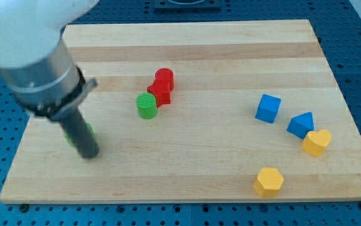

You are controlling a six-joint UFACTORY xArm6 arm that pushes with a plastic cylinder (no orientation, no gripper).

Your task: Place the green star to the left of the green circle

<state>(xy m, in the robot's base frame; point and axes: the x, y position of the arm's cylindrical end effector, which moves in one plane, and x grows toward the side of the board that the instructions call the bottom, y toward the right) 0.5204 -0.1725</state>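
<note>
The green circle (146, 105) is a short green cylinder left of the board's middle. The green star (89, 131) is almost wholly hidden behind my dark rod near the board's left edge; only slivers of green show on either side of the rod. My tip (90, 153) rests on the board just below the star, touching or nearly touching it. The star lies well to the left of the green circle and somewhat lower in the view.
A red cylinder (164, 78) and a red star (159, 93) sit just right of and above the green circle. On the right are a blue cube (268, 108), a blue triangular block (301, 124), a yellow heart (316, 142) and a yellow hexagon (269, 181).
</note>
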